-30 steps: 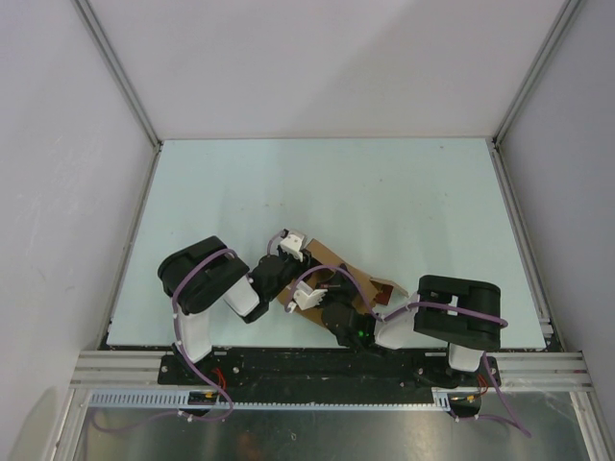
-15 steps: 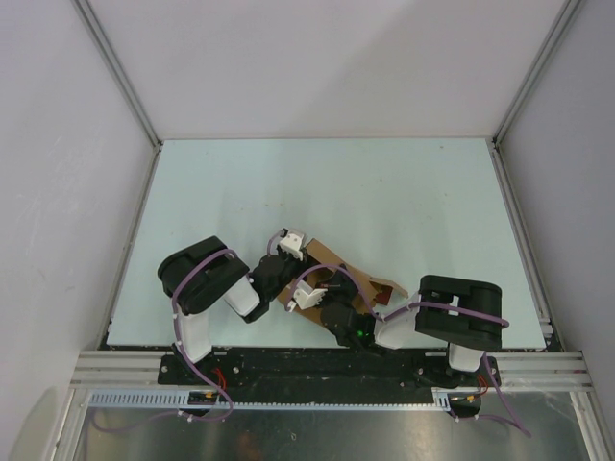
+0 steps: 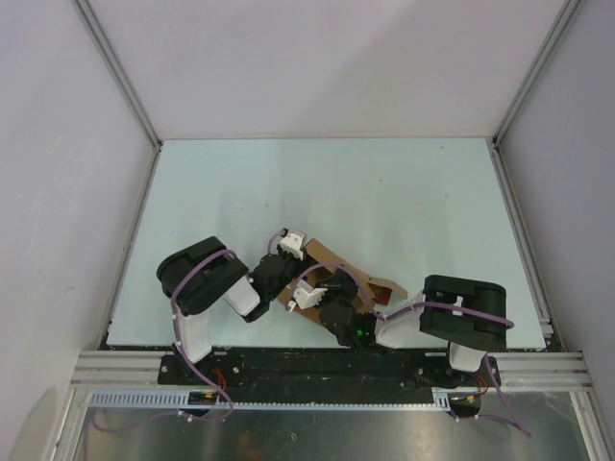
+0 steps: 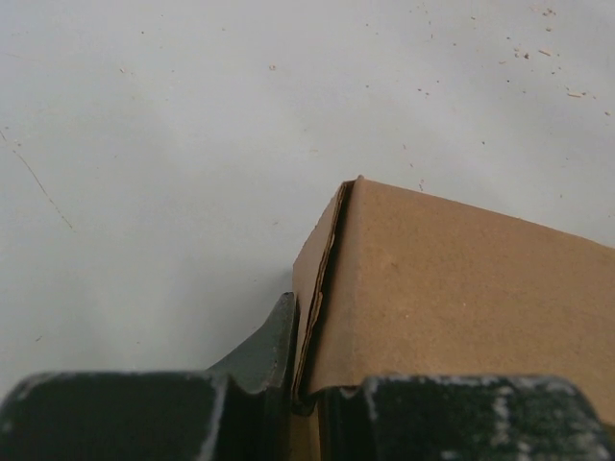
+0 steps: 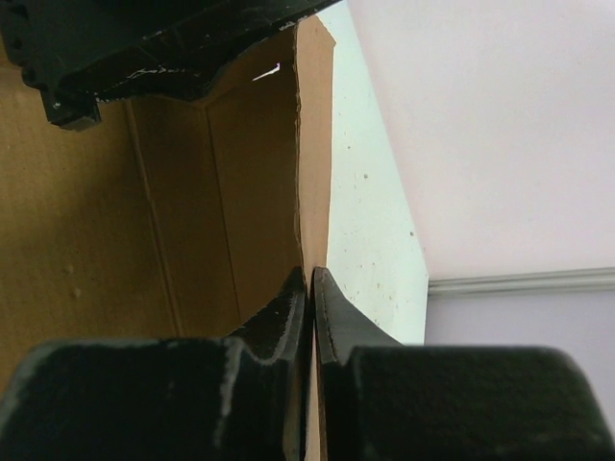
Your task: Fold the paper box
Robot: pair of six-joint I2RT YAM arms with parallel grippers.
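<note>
Low near the front edge of the pale mint-green desk [image 3: 404, 192], between the two arms, sits the plain brown kraft cardboard paper box [image 3: 327, 257], partly folded. From above it lies aslant, its far-left corner by the left arm's wrist and one loose flap sticking out to the right, flat over the desk. Much of its middle is hidden under the two wrists.

From the left wrist, the paper box [image 4: 461, 288] shows a smooth outer panel and a raised corner with layered cardboard edges. The left gripper [image 4: 306, 375] is drawn in on that corner wall: one dark finger [image 4: 274, 341] lies against the layered edge and the other sits under the panel, with the cardboard filling the narrow gap between them. The bare desk [image 4: 144, 144] spreads beyond.

From the right wrist, the box's inner side [image 5: 115, 240] is creased into upright panels. The right gripper [image 5: 310, 288] is pinched closed on a thin standing wall of it, fingertips almost meeting with the cardboard edge between. The desk [image 5: 370, 230] shows just past that wall.

From above, the left gripper [image 3: 300, 271] reaches in from the left and the right gripper [image 3: 334, 293] from the near right, close together over the box. Purple cables [image 3: 207, 264] loop along both arms. An aluminium rail [image 3: 336, 370] carries the bases, and pale grey enclosure walls [image 3: 317, 67] close in the desk on three sides.
</note>
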